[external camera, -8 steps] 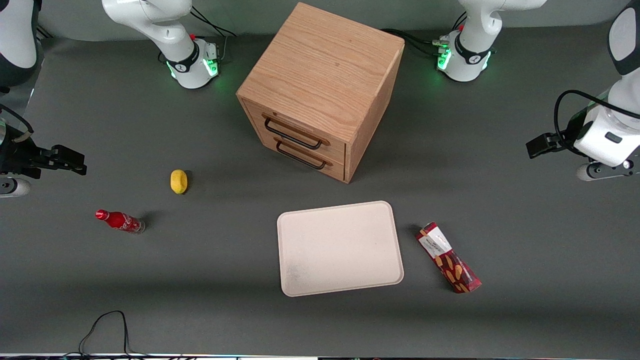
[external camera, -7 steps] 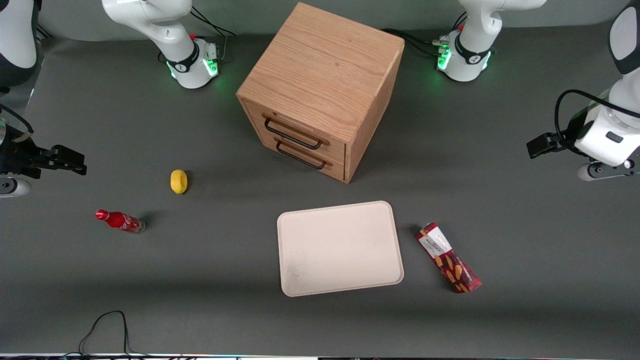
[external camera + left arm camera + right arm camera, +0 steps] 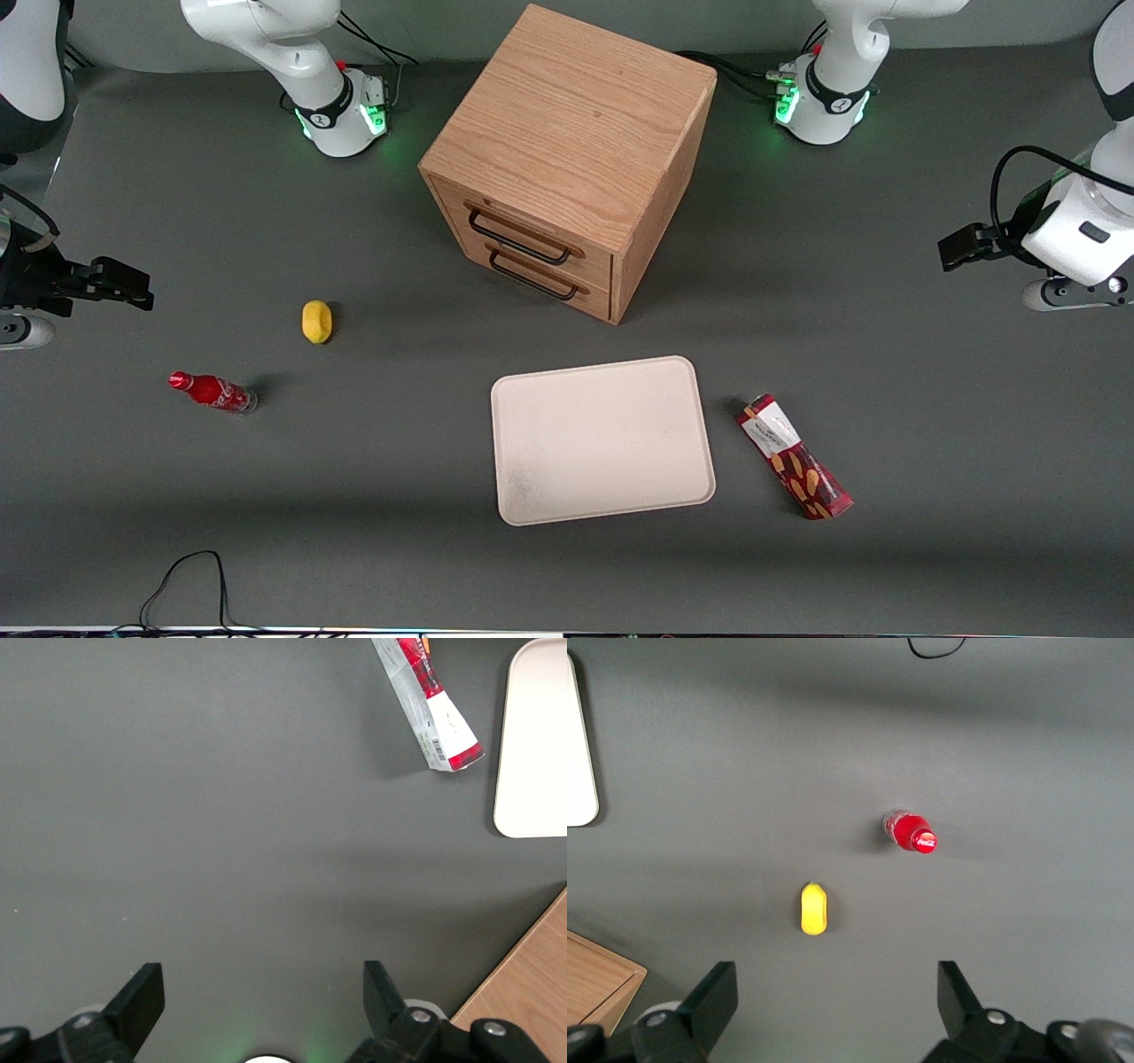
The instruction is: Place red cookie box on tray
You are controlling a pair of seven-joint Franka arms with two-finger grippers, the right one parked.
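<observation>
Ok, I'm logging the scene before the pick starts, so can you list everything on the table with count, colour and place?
Long narrow dark-red cookie box: one, dark red with white label, lying flat on the table beside the tray, toward the working arm's end.
Flat cream-white rectangular tray: one, cream-white, in front of the drawer cabinet, nearer the front camera.
Wooden two-drawer cabinet: one, light oak with dark handles, mid-table.
Small yellow lemon-like object: one, yellow, toward the parked arm's end.
Small red soda bottle: one, red, lying nearer the camera than the yellow object.
Left gripper: one, black fingers, open, raised over bare table, apart from the box.

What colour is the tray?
Cream-white tray, plain; clearest in the front view. The open gripper is far off it.
</observation>
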